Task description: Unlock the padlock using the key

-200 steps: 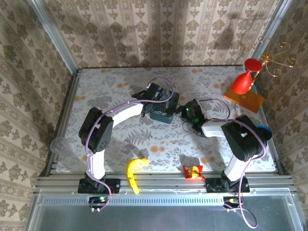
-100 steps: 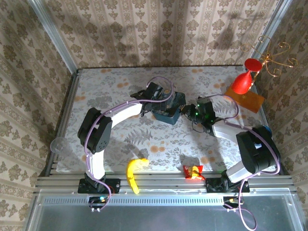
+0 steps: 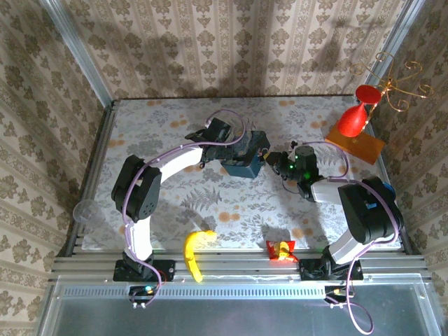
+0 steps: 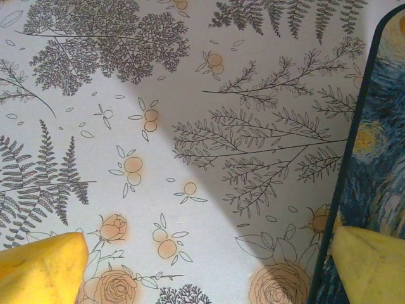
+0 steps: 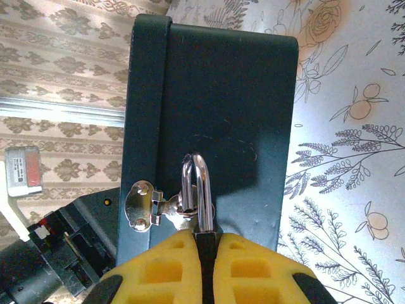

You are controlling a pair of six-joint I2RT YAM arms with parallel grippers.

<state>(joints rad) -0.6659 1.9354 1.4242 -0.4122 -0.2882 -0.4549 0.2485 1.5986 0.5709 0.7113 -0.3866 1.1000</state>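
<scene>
The padlock (image 5: 198, 190) hangs by its silver shackle from the hasp (image 5: 140, 206) on the dark teal side of the tin box (image 5: 221, 107). My right gripper (image 5: 205, 239) is shut on the padlock's dark body, its yellow fingers (image 5: 164, 266) pressed together just below the shackle. From above, the right gripper (image 3: 278, 163) meets the box (image 3: 246, 155) from the right. My left gripper (image 4: 205, 269) is open wide over the box's left edge; one fingertip (image 4: 370, 259) is above the night-sky lid (image 4: 380, 145) and the other is over the tablecloth. The key is out of view.
A banana (image 3: 193, 252) and a red snack packet (image 3: 280, 248) lie near the front edge. A red cone on an orange board (image 3: 353, 129) and a gold wire stand (image 3: 395, 87) sit at the back right. A clear cup (image 3: 84, 210) stands off the table's left side.
The box has shifted a little to the right and turned. My right arm's elbow has swung out to the right while its gripper stays on the padlock. The left gripper stays open.
</scene>
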